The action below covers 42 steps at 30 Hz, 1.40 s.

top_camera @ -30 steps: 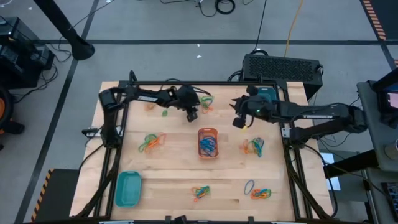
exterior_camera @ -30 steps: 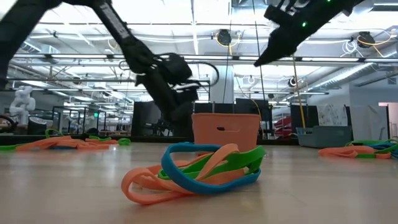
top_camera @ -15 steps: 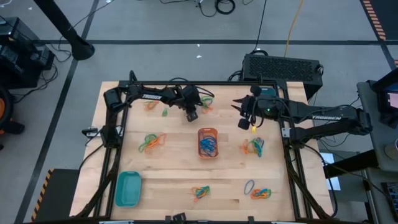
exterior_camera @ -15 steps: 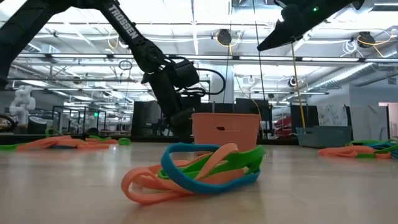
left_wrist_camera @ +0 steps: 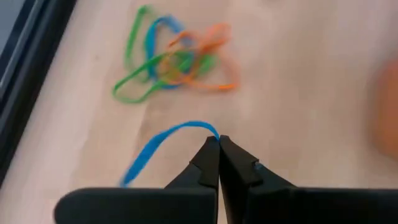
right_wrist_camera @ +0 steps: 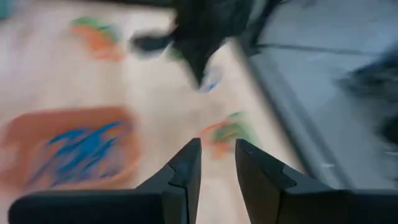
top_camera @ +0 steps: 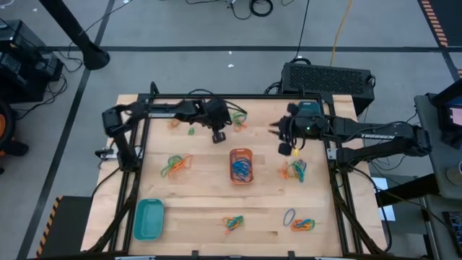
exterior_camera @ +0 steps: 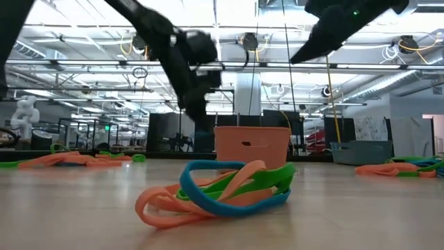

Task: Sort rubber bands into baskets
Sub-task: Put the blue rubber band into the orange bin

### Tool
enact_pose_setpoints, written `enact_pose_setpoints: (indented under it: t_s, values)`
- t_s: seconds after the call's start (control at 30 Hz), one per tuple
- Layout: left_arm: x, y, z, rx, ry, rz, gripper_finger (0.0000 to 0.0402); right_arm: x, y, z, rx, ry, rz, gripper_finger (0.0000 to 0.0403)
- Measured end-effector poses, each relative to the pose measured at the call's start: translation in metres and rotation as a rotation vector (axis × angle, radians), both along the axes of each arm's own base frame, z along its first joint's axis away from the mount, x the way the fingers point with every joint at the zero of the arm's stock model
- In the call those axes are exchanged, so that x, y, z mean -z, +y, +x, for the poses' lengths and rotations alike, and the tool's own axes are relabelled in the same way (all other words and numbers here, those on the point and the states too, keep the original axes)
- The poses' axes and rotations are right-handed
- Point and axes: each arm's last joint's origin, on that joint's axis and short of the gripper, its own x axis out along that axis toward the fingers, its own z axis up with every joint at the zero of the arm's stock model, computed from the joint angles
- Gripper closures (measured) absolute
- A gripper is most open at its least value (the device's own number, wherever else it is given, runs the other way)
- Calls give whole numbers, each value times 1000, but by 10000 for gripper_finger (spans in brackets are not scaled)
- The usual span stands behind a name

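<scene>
We note a pale wooden tabletop (top_camera: 206, 191) with a light grain, framed by black rails. At its centre sits a small orange rounded-rectangle plastic basket (top_camera: 241, 165) filled with blue rubber bands (top_camera: 242, 169). A teal plastic basket (top_camera: 149, 218) of the same shape lies near the left front corner. Scattered tangles of thin rubber bands (top_camera: 175, 164) mix orange, green and blue. Both arms are black; the left gripper (left_wrist_camera: 218, 144) pinches a single blue rubber band (left_wrist_camera: 157, 151). The floor is grey.
</scene>
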Motion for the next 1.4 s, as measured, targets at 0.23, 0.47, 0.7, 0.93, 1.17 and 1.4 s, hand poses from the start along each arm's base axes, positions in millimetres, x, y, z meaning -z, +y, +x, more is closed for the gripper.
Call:
enact_pose_setpoints:
  t_s: [0.23, 0.47, 0.7, 0.93, 1.17, 1.4]
  values:
    - [-39, -82, 14, 218, -173, -24, 399, 19, 4, 3, -105, 141, 142, 312]
    - [-28, -145, 34, 350, -235, -9, 399, 29, 3, 11, -85, 178, 178, 312]
    - [1, -173, 49, 401, -213, -36, 400, 33, 3, 14, -65, 189, 220, 312]
    - [12, -175, 52, 395, -188, -42, 393, 33, 5, 15, -103, 187, 250, 312]
    - [11, -174, 53, 383, -199, -12, 349, 34, 6, 15, -82, 185, 280, 312]
    - [11, -172, 53, 348, -189, 63, 297, 34, 6, 15, -74, 183, 290, 312]
